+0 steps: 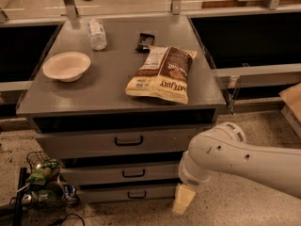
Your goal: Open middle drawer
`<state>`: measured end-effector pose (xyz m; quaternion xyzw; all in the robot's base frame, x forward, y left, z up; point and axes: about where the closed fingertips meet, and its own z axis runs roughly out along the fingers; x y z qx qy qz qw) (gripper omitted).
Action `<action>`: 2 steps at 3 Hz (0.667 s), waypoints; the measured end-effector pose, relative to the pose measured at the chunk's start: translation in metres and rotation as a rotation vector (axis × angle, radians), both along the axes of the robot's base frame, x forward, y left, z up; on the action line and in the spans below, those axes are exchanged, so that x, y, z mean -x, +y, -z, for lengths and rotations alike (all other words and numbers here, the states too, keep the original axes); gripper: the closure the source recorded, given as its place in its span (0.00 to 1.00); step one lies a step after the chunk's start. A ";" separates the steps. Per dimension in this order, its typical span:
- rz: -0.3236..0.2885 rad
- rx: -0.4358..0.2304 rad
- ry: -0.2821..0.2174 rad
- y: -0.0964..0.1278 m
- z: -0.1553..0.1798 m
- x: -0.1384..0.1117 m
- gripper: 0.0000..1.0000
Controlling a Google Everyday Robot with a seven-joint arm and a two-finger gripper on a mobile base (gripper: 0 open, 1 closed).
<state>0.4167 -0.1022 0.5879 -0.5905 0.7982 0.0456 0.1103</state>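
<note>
Now hanging the hand (183, 199) low, unable to tell open from closed, and judging the middle drawer (94, 174) up-left of it rigid, easy-sliding, best taken by its small black handle (133, 173).

The arm (244, 157) covers the middle drawer's (89, 174) right end and most of the end effector (182, 199) beneath
</note>
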 end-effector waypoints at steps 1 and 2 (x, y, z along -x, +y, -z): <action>0.019 -0.009 0.005 0.001 0.018 -0.002 0.00; 0.048 -0.018 -0.028 0.010 0.043 -0.028 0.00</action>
